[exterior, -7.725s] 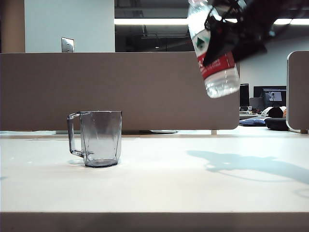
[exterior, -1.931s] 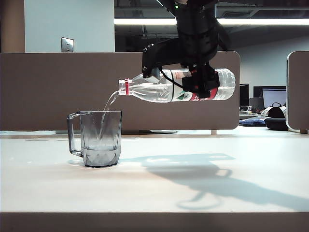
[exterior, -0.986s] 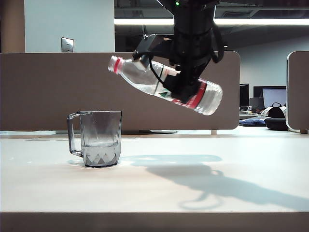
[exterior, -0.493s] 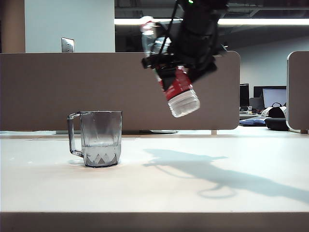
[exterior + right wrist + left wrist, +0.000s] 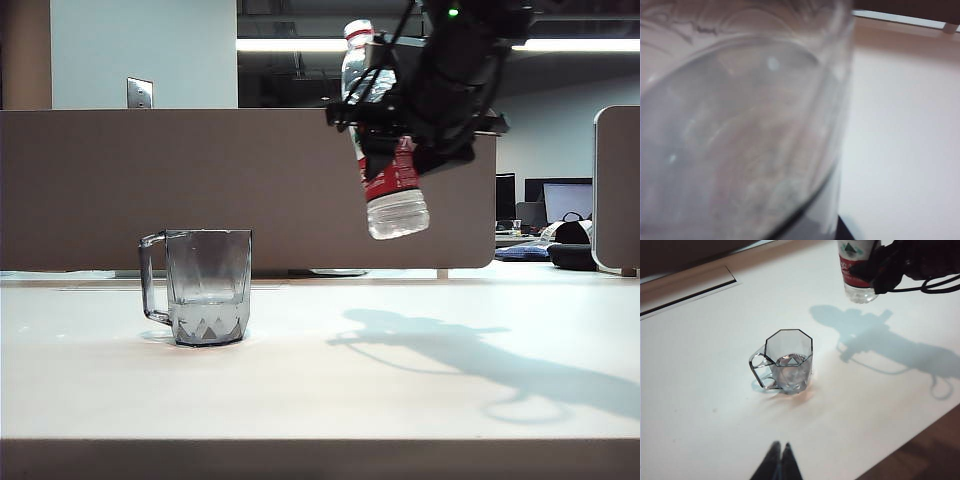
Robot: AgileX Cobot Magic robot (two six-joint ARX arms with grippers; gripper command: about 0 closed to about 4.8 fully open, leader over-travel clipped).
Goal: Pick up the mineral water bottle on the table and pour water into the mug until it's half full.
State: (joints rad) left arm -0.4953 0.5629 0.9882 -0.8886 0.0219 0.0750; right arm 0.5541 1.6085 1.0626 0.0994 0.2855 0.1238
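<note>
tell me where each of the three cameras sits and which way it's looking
Exterior view: low at the table's front edge, looking level across the table at the mug; the right gripper holds the bottle nearly upright in the air.
Left wrist view: above the table, looking down on the mug; the shut left gripper shows at the frame's edge.
Right wrist view: pressed close against the bottle, which fills the left two thirds of the frame; a dark fingertip shows at the bottom edge.
Shared: mug, bottle and right arm appear in both the exterior and left wrist views.
</note>
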